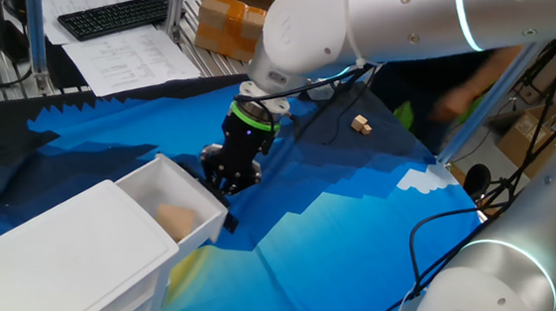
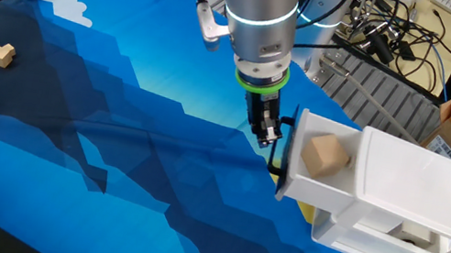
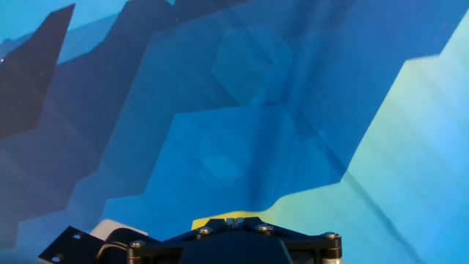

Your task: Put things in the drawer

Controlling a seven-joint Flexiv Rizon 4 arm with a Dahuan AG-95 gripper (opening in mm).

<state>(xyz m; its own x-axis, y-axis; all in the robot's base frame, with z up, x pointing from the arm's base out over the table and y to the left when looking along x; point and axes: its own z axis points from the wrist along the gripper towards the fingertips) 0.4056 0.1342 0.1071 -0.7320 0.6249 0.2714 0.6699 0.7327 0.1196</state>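
Gripper (image 2: 266,137) poised at the drawer front, its fingers appearing pressed together on nothing.

One block (image 2: 325,155) is seen lying inside the open drawer (image 2: 312,192), right of centre; another (image 2: 3,55) is left at the far left. If the drawer is pushed off-centre, it may be jammed or the cabinet (image 2: 420,184) shifted.

Drawer (image 2: 326,189): white plastic tray, pulled out of the white cabinet (image 2: 425,185), open, wide black bar handle on front. One tan wooden cube (image 2: 325,155) sits inside it, tilted against the wall. Second pale wooden block (image 2: 3,55) lies on the blue desk cloth, well apart from the drawer.
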